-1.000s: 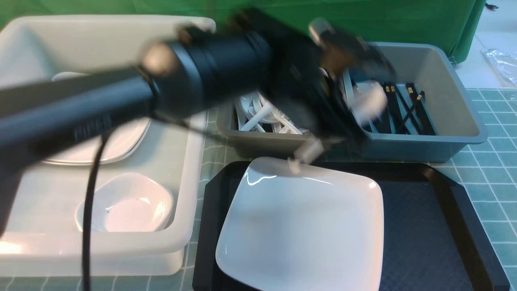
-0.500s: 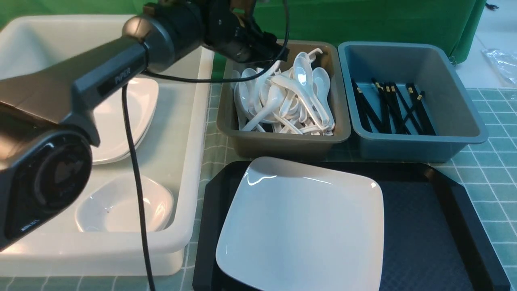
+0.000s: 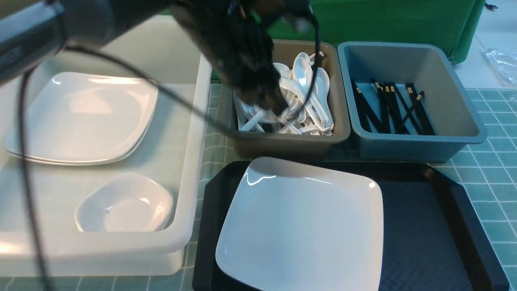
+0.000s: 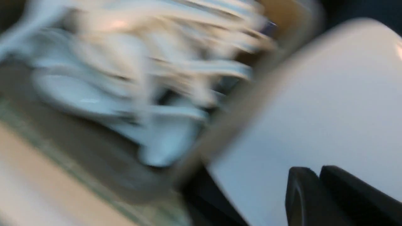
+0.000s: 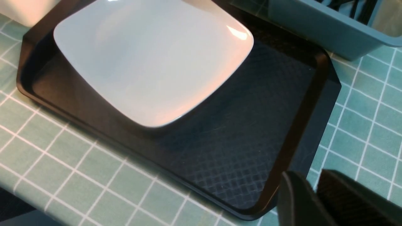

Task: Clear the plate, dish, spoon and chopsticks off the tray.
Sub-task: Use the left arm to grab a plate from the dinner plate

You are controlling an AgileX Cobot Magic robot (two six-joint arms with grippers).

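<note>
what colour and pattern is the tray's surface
The tray is black with a fine diamond-textured surface, clearest in the right wrist view.

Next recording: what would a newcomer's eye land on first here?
The large white square plate lies alone on the black tray, front and centre. Behind it, the blurred left gripper hangs shut over the brown bin heaped with white soup spoons.
</note>
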